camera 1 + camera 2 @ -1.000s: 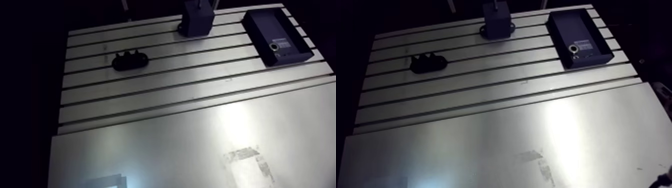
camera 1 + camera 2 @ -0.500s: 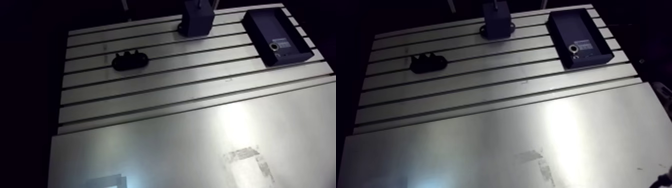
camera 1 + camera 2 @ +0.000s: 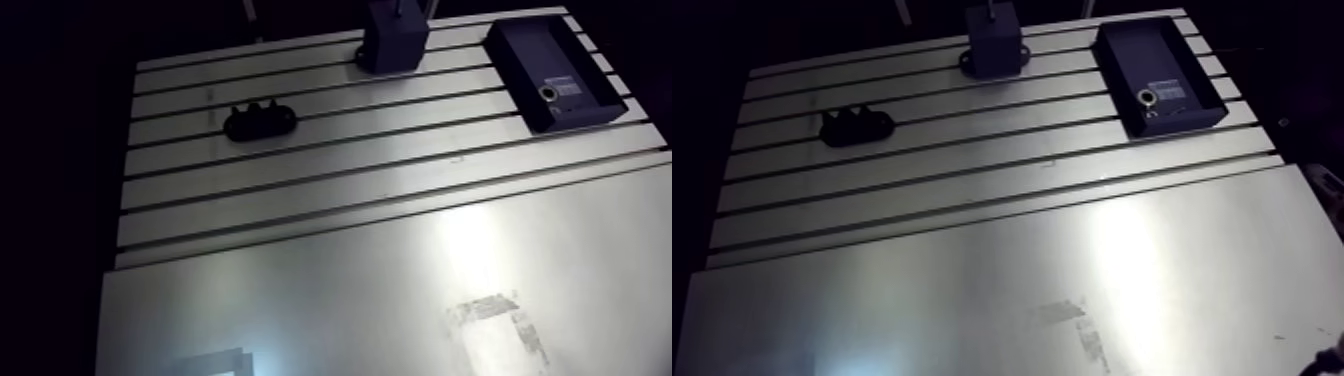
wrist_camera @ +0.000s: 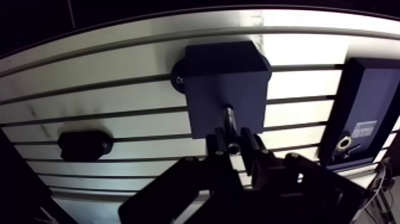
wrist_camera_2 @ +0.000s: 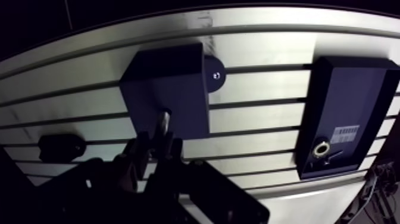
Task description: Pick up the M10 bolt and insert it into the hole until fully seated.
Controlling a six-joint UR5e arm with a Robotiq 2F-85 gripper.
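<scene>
Nothing on the table (image 3: 300, 200) has shifted from the earlier pictures: in the arm view the dark block, the black tray and the small black holder sit just where they were, and the view itself has not moved.

The black tray (image 4: 372, 89) lies near the table's edge, well apart from the block. Inside it, at one end, there is a small metal ring (image 4: 344, 143), with a small bolt-like metal piece and a pale label (image 4: 364, 128) just beside it; the rest of the tray's floor looks bare and dark.

In the wrist view the hand (image 4: 233, 143) has its two fingers drawn close together, pinching the M10 bolt (image 4: 229, 118) between them. The bolt's bright shank reaches ahead of the fingers and meets the near face of the dark block (image 4: 223, 65). I cannot tell how far in it goes.

The small black holder (image 4: 83, 145) lies off to one side of the hand, across one of the table's slots.
</scene>
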